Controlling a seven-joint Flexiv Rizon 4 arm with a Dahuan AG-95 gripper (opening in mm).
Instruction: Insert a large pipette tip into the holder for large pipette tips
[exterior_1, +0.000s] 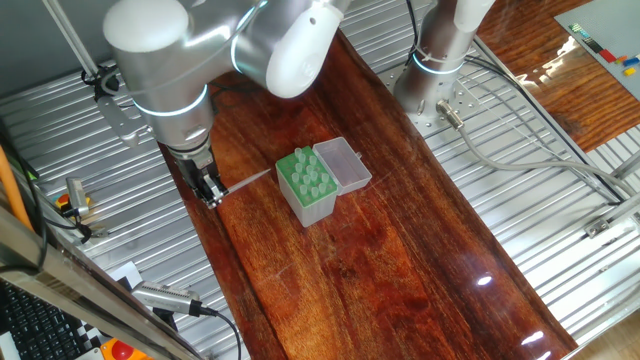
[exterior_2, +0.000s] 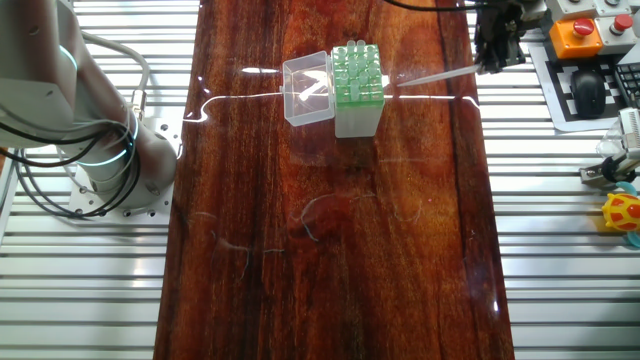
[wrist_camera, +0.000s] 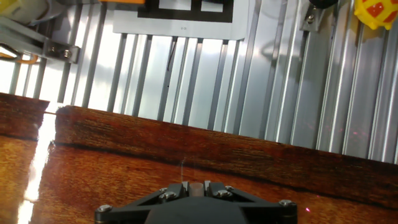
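Jaws: the black two-finger gripper (exterior_1: 210, 190) is clenched on the thin translucent pipette tip (exterior_1: 248, 181).
Tip: nearly level above the dark wooden surface (exterior_1: 380, 260), pointing toward the green-topped box holder (exterior_1: 309, 186).

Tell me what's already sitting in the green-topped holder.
Several pale tips stand upright in the green top of the holder, leaving some holes free. Its clear lid lies open alongside. Their lower ends are hidden inside. The gripper holds another tip.

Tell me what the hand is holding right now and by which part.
The hand holds the large pipette tip by one end; the rest sticks out sideways towards the green-topped holder.
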